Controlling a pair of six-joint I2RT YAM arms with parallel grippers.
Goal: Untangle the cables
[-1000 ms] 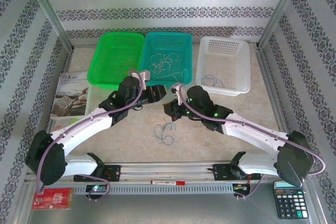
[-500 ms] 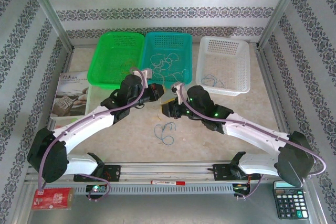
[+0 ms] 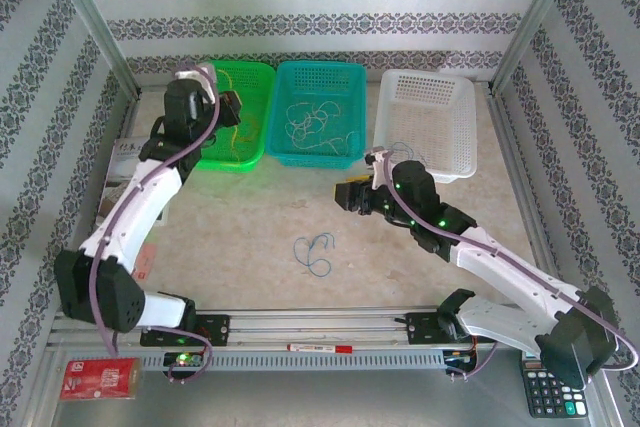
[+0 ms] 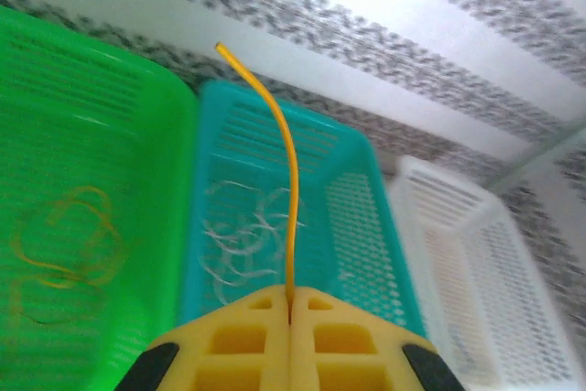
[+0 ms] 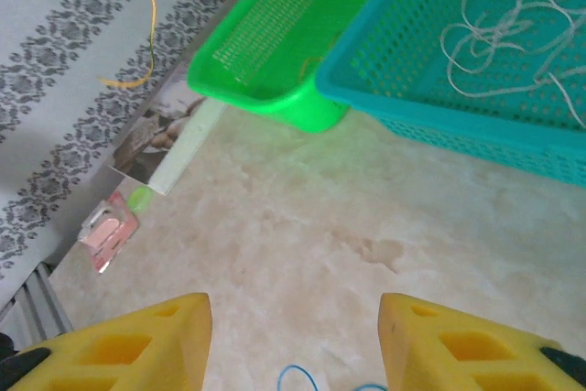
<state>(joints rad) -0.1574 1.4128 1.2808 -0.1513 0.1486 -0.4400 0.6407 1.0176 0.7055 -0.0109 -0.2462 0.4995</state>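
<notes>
My left gripper [image 4: 291, 304] is shut on a thin yellow cable [image 4: 286, 162], which sticks up from between the pads. In the top view this gripper [image 3: 232, 110] hangs over the green basket [image 3: 240, 82], where more yellow cable [image 4: 64, 244] lies curled. Whitish cables [image 3: 315, 122] lie looped in the teal basket [image 3: 320, 67]. A pale blue cable [image 3: 315, 250] curls on the table. My right gripper [image 3: 345, 195] stands open just behind it, with nothing between its fingers [image 5: 293, 336]. The blue cable [image 5: 298, 374] peeks in at the bottom edge of the right wrist view.
A white basket [image 3: 430, 97] at the back right holds a blue cable [image 3: 400, 152]. A booklet [image 3: 125, 172] lies at the left. A red packet [image 3: 98, 379], a marker pen [image 3: 320, 348] and a calculator [image 3: 550, 387] sit along the near rail.
My left arm swung from the table's middle back and left over the green basket, shut on the yellow cable. My right gripper opened and drew slightly right.
</notes>
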